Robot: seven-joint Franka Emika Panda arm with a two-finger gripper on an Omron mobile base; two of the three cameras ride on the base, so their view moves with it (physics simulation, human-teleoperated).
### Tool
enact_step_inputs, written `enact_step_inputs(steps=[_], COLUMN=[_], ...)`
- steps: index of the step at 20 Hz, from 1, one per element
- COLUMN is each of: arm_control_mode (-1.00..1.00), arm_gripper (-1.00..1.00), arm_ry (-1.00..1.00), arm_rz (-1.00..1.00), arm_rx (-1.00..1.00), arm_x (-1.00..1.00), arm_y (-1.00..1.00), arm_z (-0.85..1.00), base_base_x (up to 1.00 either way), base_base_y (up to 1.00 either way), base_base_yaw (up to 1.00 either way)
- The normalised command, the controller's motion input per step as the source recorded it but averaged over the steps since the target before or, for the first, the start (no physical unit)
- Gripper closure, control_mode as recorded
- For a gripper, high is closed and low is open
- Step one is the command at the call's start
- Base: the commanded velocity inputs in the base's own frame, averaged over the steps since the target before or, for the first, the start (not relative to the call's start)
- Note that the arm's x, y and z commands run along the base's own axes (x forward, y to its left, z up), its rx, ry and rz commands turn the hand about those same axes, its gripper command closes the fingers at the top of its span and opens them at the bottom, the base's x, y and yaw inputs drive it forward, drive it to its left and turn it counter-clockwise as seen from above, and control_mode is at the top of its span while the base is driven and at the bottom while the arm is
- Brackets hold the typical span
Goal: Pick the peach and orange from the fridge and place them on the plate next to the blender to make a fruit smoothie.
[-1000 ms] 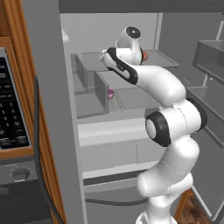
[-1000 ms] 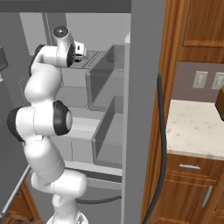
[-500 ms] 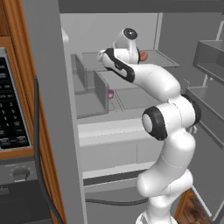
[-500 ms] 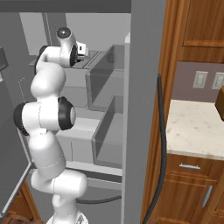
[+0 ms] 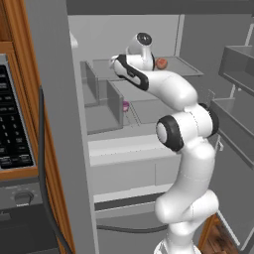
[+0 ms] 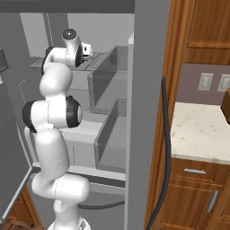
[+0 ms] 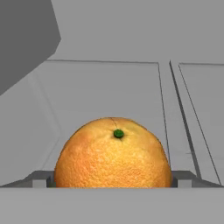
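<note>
The fridge (image 5: 149,163) stands wide open, a tall grey cabinet with a pale interior, flat shelves and translucent bins, and the white arm reaches up and into its upper shelf level. A door bin hangs off to the right in the left base view.

Up on that upper shelf, the orange (image 7: 113,154) looms large in the hand view: a round, deep orange ball with a pebbled skin, brownish shading down its flanks and a small green stem dot on top, tilted slightly toward the camera. It sits on the flat grey shelf with the back wall of the fridge behind it.

And the gripper (image 7: 113,181) is right on it: one grey fingertip (image 7: 39,180) peeks out at the fruit's left edge, the other at its right, so the orange lies squarely between the fingers, close against the hand. Whether the pads are actually pressing the skin or just bracketing it, I cannot tell from here.

From the left base view, a small round reddish-orange fruit (image 5: 161,63) shows on the upper shelf just beyond the hand. A shelf lower, a small pink-purple item (image 5: 126,105) rests beside a translucent bin (image 5: 101,101).
</note>
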Motion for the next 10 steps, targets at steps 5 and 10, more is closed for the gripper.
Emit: enact_step_inputs(steps=[5,10], arm_control_mode=[-1.00,-1.00], arm_gripper=[1.00,1.00], arm_ry=[0.00,0.00], arm_rz=[0.00,0.00], arm_rx=[0.00,0.00], arm_x=[0.04,-0.07], arm_y=[0.01,0.00], arm_z=[-0.09,0.00], base_base_x=[0.00,0.00], base_base_y=[0.00,0.00], base_base_yaw=[0.00,0.00])
